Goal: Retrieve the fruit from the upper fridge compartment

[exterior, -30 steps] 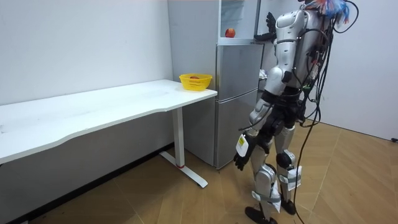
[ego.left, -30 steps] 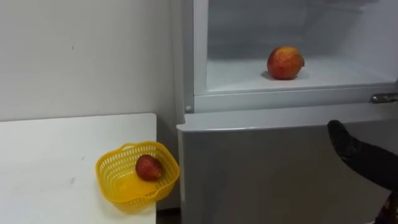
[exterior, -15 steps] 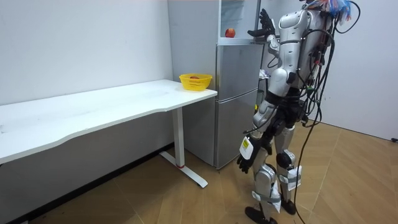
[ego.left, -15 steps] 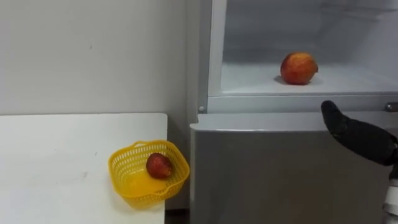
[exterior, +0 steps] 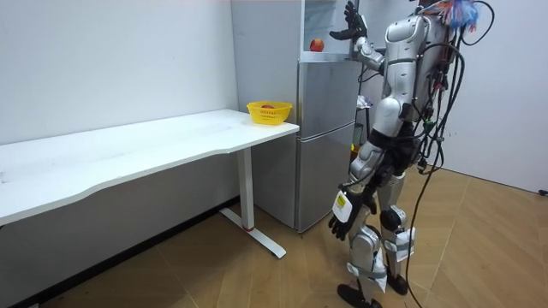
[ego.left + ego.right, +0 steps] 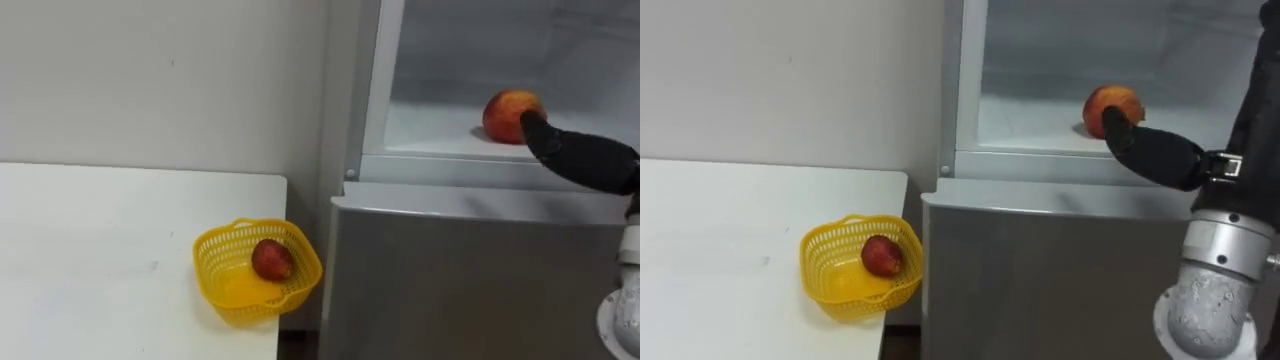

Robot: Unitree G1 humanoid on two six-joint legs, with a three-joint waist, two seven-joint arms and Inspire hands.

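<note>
A red-orange round fruit [image 6: 508, 112] sits on the white shelf [image 6: 440, 130] of the open upper fridge compartment. My right hand [image 6: 575, 155] in its black glove is raised to shelf height, fingers straight, its tip just in front of the fruit's right side; whether it touches I cannot tell. In the room view the hand [image 5: 349, 23] is spread open beside the fruit [image 5: 318, 44]. My left hand [image 5: 340, 224] hangs relaxed by my thigh.
A yellow mesh basket [image 6: 240, 303] with a small red fruit [image 6: 271, 259] stands at the white table's [image 6: 100, 250] corner, next to the fridge. The grey lower fridge door [image 6: 470, 280] is closed. I stand right before the fridge.
My right hand has risen from in front of the lower door up to the fruit on the shelf. The eye view has shifted, so the scene sits further right.
</note>
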